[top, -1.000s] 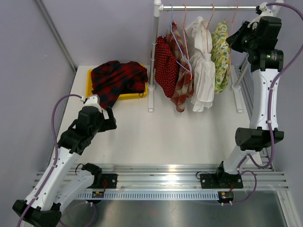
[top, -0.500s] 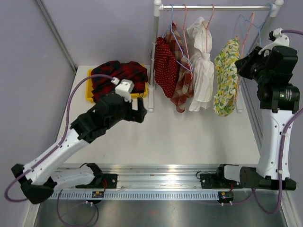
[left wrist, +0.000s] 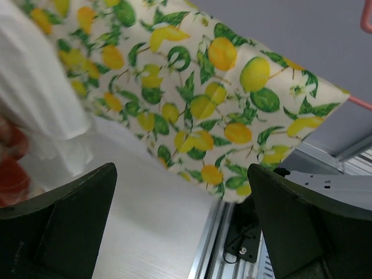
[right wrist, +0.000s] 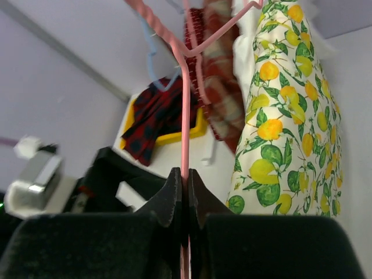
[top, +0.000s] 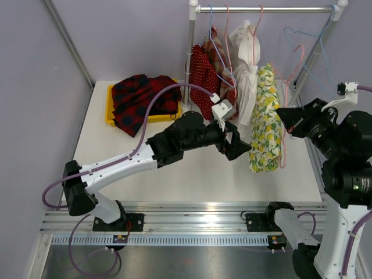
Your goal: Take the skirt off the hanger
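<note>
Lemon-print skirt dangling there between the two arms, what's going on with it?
The right hand is clamped shut on a pink hanger that carries the lemon-print skirt, holding it below and away from the clothes rail. The left hand, wide open, is beside the skirt without gripping it. The skirt is on the hanger, so pulling it off is not yet done. Other garments hang on the rail.

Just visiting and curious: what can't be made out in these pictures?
Right wrist view: where the pink hanger meets the lemon skirt; cut off by the top edge.
Left wrist view: the white garment, blurred at the left edge.
Top view: the yellow tray, mostly under the plaid cloth.
</note>
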Controlling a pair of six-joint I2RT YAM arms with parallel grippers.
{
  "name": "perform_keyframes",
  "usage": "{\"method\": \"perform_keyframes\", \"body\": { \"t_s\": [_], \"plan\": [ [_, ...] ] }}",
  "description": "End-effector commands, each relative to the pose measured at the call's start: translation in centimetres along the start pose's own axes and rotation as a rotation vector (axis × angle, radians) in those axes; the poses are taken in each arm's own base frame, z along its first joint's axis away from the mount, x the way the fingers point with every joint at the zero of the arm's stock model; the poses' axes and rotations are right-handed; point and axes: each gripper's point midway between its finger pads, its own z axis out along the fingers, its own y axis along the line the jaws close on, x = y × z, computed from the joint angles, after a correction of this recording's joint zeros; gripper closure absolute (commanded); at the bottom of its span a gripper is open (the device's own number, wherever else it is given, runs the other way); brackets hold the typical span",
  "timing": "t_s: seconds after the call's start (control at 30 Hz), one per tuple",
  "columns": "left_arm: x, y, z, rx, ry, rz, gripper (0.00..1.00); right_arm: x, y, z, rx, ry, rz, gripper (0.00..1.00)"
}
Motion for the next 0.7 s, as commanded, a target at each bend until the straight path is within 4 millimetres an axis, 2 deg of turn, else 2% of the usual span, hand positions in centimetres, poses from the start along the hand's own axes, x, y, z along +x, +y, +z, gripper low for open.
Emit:
{"method": "perform_keyframes", "body": {
  "t_s": [0.0,0.13,0.3,0.33,0.37,0.43,0.47,0.57,0.6,0.63,0.67],
  "plan": [
    [-4.1,-5.2,0.8,0.198,-0.148,0.027,0.01,0.3,6.4,-2.2,-0.337,0.009,-0.018,1.00],
    [-4.1,-5.2,1.3,0.198,-0.170,0.020,0.01,0.6,8.0,-3.8,-0.418,0.019,-0.031,1.00],
    [-3.6,-6.0,2.3,0.250,-0.144,0.005,0.01,0.9,8.6,-4.7,-0.456,0.012,-0.033,1.00],
    [-3.7,-6.1,2.5,0.260,-0.150,0.003,0.05,0.9,8.6,-4.6,-0.458,0.013,-0.033,1.00],
    [-3.7,-6.4,2.5,0.273,-0.152,-0.009,0.27,1.0,8.6,-4.7,-0.459,0.014,-0.031,1.00],
    [-3.6,-6.7,2.8,0.299,-0.163,-0.017,0.41,1.0,8.5,-4.6,-0.453,0.013,-0.036,1.00],
    [-3.5,-7.1,2.9,0.325,-0.157,-0.026,0.57,1.0,8.4,-4.6,-0.450,0.011,-0.040,1.00],
    [-3.1,-7.5,3.6,0.356,-0.149,-0.044,0.71,0.8,8.4,-4.8,-0.445,0.003,-0.053,1.00],
    [-3.2,-7.6,3.7,0.359,-0.148,-0.049,0.92,1.0,8.9,-5.1,-0.468,0.013,-0.057,1.00],
    [-3.2,-7.6,3.8,0.360,-0.154,-0.052,0.99,1.0,8.8,-5.0,-0.463,0.010,-0.061,1.00],
    [-3.1,-7.5,3.8,0.357,-0.153,-0.058,1.00,1.0,8.8,-5.1,-0.461,0.011,-0.062,1.00]
  ]
}}
